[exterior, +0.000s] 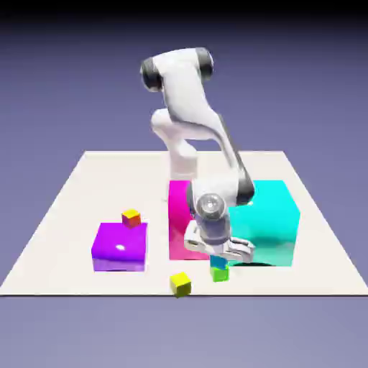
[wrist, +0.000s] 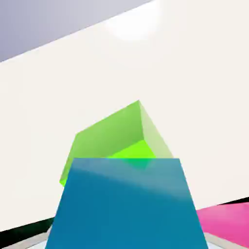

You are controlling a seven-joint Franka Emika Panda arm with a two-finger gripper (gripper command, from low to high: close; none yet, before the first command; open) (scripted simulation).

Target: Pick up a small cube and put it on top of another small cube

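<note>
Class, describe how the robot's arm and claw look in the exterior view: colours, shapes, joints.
The arm is glossy white with rounded, tube-like links and dark grey joint caps. A grey disc marks the wrist. The claw is white and blocky; its fingertips cannot be made out.

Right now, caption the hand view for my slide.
Small blue cube between the fingers, poised right over the lime-green cube on the white table.
</note>
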